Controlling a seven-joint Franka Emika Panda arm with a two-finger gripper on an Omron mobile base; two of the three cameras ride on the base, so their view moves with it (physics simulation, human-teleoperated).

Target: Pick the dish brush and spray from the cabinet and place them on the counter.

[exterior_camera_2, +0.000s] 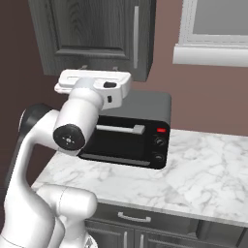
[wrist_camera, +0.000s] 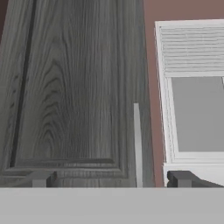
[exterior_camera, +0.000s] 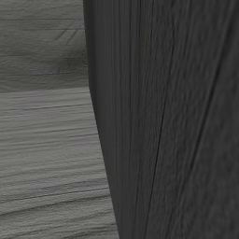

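Cabinet [wrist_camera: 74, 87] door fills the space ahead of the gripper [wrist_camera: 109, 179], shut (so brush and spray cannot be seen). Its long handle [wrist_camera: 137, 144] stands between the wide-apart fingers [wrist_camera: 41, 178]. Window [wrist_camera: 194, 92] is off to one side. Counter [exterior_camera_2: 193, 174] and black oven [exterior_camera_2: 131, 131] sit below.

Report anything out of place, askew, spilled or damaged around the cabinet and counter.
Nothing stands out. The cabinet door is shut, its handle straight. The toaster oven sits square on the marble counter, door closed, no spills. The gripper faces the cabinet door, fingers apart.
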